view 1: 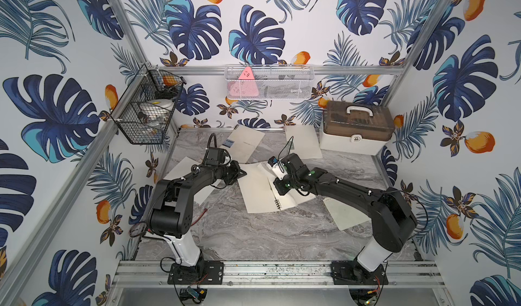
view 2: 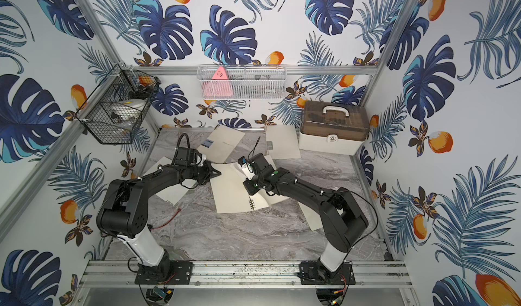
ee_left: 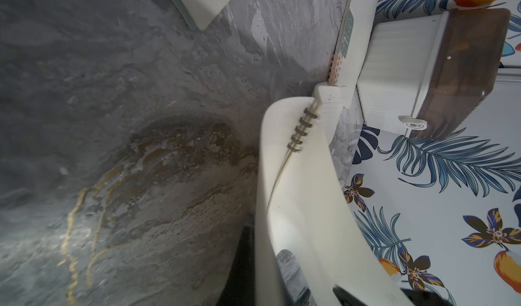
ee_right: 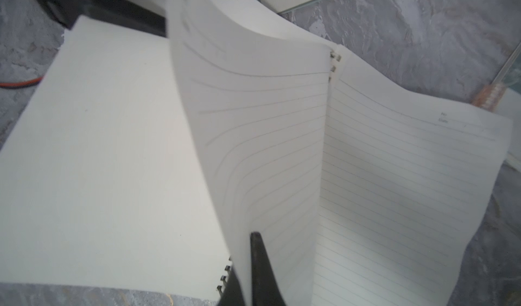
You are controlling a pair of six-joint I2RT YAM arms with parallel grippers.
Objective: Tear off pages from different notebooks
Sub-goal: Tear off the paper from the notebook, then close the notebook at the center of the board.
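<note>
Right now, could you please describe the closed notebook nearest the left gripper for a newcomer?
Find the white mesh basket on the back wall; on the marble table below it lies a tilted, closed cream notebook. It alone shows a blue label on its cover.

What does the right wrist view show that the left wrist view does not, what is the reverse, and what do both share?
Only the right wrist view: the ruled lines on the lifted page, pinched in the right claw. Only the left wrist view: the white box with its brown lid and the leaf wallpaper. Both: the open notebook's wire spiral, that page curling up from it, and the grey marble table.
</note>
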